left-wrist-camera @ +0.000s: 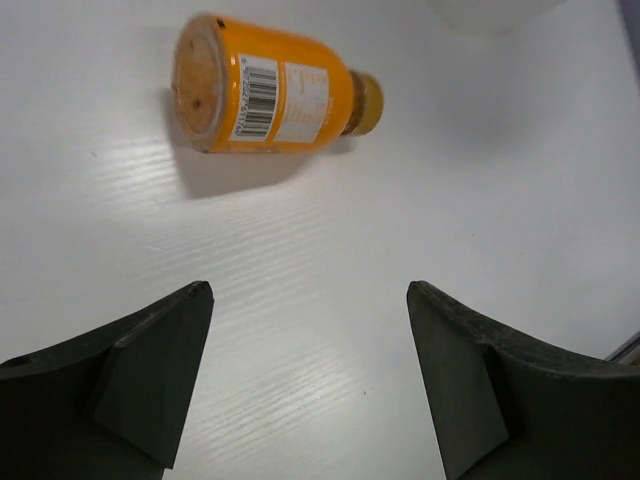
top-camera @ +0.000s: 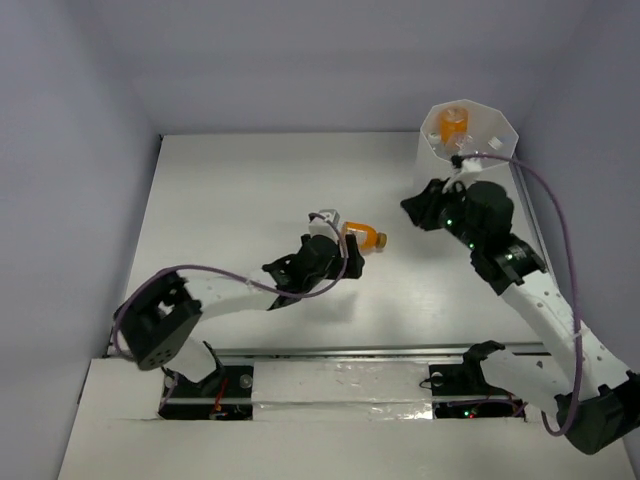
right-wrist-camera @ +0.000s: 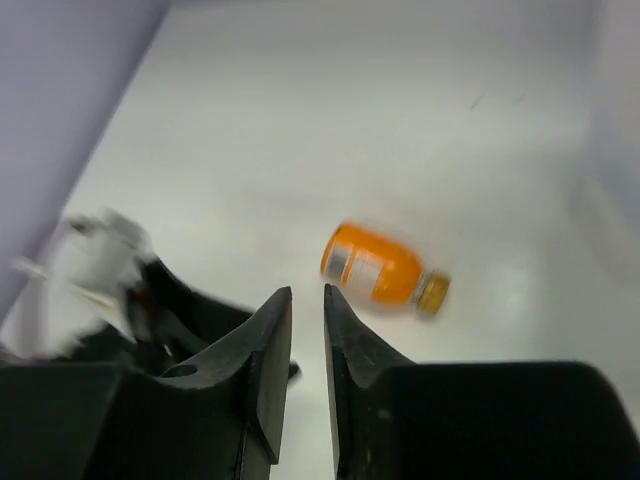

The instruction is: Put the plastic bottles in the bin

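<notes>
One short orange bottle [top-camera: 367, 240] lies on its side on the white table, mid-field. In the left wrist view the bottle [left-wrist-camera: 270, 88] lies ahead of my open, empty left gripper [left-wrist-camera: 308, 292], its base to the left and its cap to the right. From above, the left gripper [top-camera: 348, 252] sits just left of the bottle. The bin [top-camera: 495, 125] stands at the far right corner with a second orange bottle [top-camera: 453, 122] inside. My right gripper [right-wrist-camera: 307, 295] is shut and empty, hovering beside the bin [top-camera: 412, 207]; the lying bottle [right-wrist-camera: 380, 272] shows beyond it.
Purple walls close in the table on the left, back and right. The left arm's wrist [right-wrist-camera: 95, 262] shows blurred at the left of the right wrist view. A metal rail [top-camera: 350, 352] runs along the near table edge.
</notes>
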`<state>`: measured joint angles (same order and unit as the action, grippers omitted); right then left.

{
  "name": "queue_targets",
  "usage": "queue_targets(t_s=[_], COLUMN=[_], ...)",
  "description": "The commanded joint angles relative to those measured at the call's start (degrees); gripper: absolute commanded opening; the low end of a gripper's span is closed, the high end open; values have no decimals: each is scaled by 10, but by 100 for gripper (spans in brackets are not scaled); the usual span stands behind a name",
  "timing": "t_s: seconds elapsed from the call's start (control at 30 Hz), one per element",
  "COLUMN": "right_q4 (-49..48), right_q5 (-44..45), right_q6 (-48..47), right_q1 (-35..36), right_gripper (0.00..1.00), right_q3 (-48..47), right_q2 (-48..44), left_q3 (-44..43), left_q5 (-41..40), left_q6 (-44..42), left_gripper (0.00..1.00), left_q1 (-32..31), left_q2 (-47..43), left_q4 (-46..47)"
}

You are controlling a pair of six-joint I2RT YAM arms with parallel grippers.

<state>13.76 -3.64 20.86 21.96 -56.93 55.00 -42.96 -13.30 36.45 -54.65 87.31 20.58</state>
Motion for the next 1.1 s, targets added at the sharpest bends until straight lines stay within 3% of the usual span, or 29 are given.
queue_targets(t_s=[0.0, 0.03, 0.1, 0.13, 0.17, 0.2, 0.27, 0.33, 0.5, 0.8, 1.07], right_q4=[-45, -57, -79, -83, -87, -94, -89, -96, -49, 49, 72], right_q5=[-51, -57, -61, -59, -41, -32, -8, 20, 83, 87, 59], right_q6=[-26, -27, -24, -32, -38, -46, -71, -92, -129, -169, -181], right_q1=[41, 47, 56, 64, 78, 85, 93, 99, 99, 99, 110], right_gripper=[24, 24, 34, 44, 67, 77, 90, 96, 99, 100, 98], right_q3=[59, 74, 103, 103, 98, 90, 68, 37, -41, -152, -201], right_q2=[6, 12, 45, 62, 81, 125, 176, 236, 321, 471, 535], left_q3=[30, 37, 57, 62, 67, 70, 78, 82, 95, 119, 126], left_q5=[-58, -67, -91, -99, -105, -116, -123, -131, -134, -112, -109], left_q6=[-1, -2, -6, -8, -8, -10, -15, -20, -23, -30, -30], left_gripper=[76, 73, 65, 62, 60, 59, 57, 57, 57, 58, 58], left_q1=[-3, -3, -3, 4, 4, 4, 10, 17, 30, 60, 71], left_q2=[-118, -141, -211, -232, -272, -291, -336, -357, -396, -424, -433], left_q4=[-18, -24, -43, -51, -60, -78, -92, -111, -135, -122, -117])
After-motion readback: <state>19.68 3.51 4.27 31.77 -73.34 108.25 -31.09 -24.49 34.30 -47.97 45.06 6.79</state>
